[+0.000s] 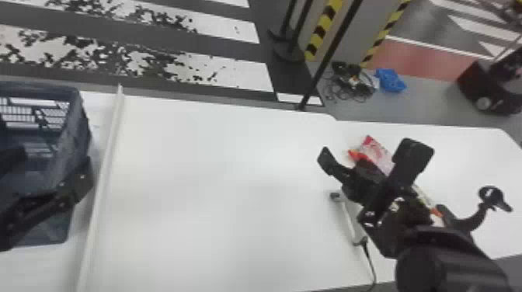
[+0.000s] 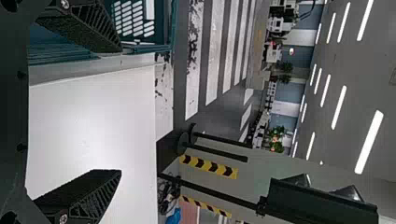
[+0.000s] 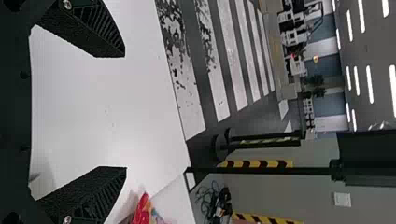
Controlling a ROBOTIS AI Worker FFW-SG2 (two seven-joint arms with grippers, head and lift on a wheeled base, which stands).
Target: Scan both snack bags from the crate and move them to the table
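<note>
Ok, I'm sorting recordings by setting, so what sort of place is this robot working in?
Probably a large indoor hall, perhaps a workshop or demo space: strip lights line the ceiling, yellow-and-black hazard markings show, and broad white stripes cover the floor beyond the table.

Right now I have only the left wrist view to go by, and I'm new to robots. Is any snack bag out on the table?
Observer: Yes. In the head view, a red and white bag lies on the table, over on the robot's right side.
Operator: Is the other hand holding it?
Observer: No. In the right wrist view, the bag lies outside the open fingers of the right gripper.
Operator: Anything else near that hand?
Observer: A pale rod with a black cable is on the table beside the right arm in the head view. I can't tell what it is for.
</note>
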